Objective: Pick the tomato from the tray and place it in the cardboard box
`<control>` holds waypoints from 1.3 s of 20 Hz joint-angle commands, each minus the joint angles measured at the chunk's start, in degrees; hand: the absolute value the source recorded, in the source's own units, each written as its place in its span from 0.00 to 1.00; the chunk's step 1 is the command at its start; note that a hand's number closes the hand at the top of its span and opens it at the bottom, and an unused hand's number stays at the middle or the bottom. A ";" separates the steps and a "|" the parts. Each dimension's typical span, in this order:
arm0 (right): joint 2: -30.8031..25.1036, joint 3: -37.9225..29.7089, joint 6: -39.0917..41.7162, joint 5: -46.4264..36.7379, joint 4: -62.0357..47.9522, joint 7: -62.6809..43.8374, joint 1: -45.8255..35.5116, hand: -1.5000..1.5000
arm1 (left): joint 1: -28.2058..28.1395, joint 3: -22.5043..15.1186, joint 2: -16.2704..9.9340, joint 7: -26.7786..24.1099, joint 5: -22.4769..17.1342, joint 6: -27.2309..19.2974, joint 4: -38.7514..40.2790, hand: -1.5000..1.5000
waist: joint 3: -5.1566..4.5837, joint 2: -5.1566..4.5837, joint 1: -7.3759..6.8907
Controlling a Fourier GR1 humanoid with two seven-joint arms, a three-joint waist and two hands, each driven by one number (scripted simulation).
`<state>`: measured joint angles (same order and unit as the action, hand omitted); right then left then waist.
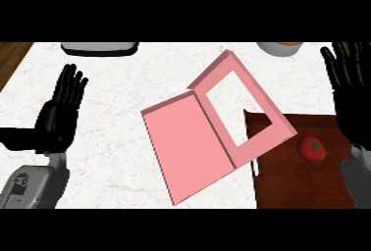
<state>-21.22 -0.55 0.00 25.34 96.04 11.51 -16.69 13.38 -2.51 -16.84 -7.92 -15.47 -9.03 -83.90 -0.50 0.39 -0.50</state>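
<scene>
The tomato (313, 147) lay on the dark tray (290, 186), just right of the pink box (217, 132), whose flap lay open to the right. The right hand (351, 83) hung above the tray's right edge, fingers straight, apart from the tomato. The left hand (64, 110) rested at the left, fingers straight and close together.

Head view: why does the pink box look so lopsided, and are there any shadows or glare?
Head view: the steep downward angle skews the pink box into a slanted shape; lighting is flat, with no glare on the white counter; no clear shadow shows under the tomato on the dark tray.
</scene>
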 commanded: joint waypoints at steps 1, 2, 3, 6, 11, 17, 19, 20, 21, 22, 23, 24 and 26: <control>-1.37 -3.55 -1.85 0.16 0.31 -3.42 -1.99 0.00 | -7.07 0.41 -2.34 0.94 1.31 1.15 -4.06 0.50 | 0.49 -0.26 0.02; 0.21 -2.57 -4.37 -4.07 -4.59 0.38 -0.84 0.00 | -3.11 -1.84 -2.70 6.41 4.66 -2.68 -3.85 0.50 | 0.55 -0.36 -0.12; -1.92 -6.16 -6.82 -3.39 -4.86 -1.76 -2.60 0.00 | -5.26 -3.15 -2.65 5.82 7.10 -3.90 -2.50 0.50 | 0.55 -0.36 -0.15; -4.89 -12.30 -10.67 -5.72 -11.53 0.50 -2.24 0.00 | -9.05 -2.73 -8.57 7.29 11.50 -3.51 1.12 0.50 | 0.67 -0.93 -1.03; -1.05 -13.67 -29.84 -17.41 -19.05 -2.72 6.38 0.00 | -10.20 -4.75 -6.13 9.09 11.70 -4.22 1.09 0.50 | 0.64 -0.79 0.22; -3.90 -10.14 -26.67 -23.16 -20.15 0.38 9.53 0.00 | -13.81 -5.23 -5.87 11.87 13.65 -4.12 -3.61 0.50 | 0.49 -0.33 0.27; -8.27 -6.03 -24.28 -26.88 -15.31 -6.47 14.29 0.00 | -15.91 -5.70 -5.20 9.11 14.17 -4.71 -2.67 0.50 | 0.34 -0.09 0.80; -12.55 -5.33 -22.80 -29.95 -18.91 -7.50 13.70 0.00 | -13.30 -5.44 -6.05 12.35 13.63 -4.09 -3.44 0.50 | 0.34 -0.30 0.54; -13.94 -4.11 -21.68 -30.95 -16.88 -10.63 15.36 0.00 | -13.64 -5.88 -4.47 9.80 15.00 -5.58 -0.69 0.50 | 0.25 -0.31 1.25; -17.48 -4.96 -19.46 -31.52 -18.68 -11.95 14.12 0.00 | -14.01 -5.48 -6.01 12.39 13.80 -4.22 -4.82 0.50 | 0.37 -0.24 0.25; -18.87 -3.26 -17.08 -31.71 -13.97 -15.81 17.06 0.00 | -13.94 -4.82 -5.62 11.30 14.03 -4.99 -3.46 0.50 | 0.25 -0.04 1.28; -22.27 -2.82 -12.86 -31.60 -15.21 -17.76 15.47 0.00 | -13.41 -5.07 -6.13 12.05 14.13 -4.34 -3.70 0.50 | 0.27 -0.20 0.77; -25.22 1.06 -8.10 -33.09 -12.24 -25.63 14.71 0.00 | -13.54 -5.06 -6.25 11.83 14.37 -4.32 -3.60 0.50 | 0.13 -0.15 0.35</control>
<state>-39.51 -3.81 -15.57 -4.86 80.62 -4.13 -2.64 -0.21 -7.86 -22.51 3.32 -1.25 -13.64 -86.87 -0.22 0.14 0.11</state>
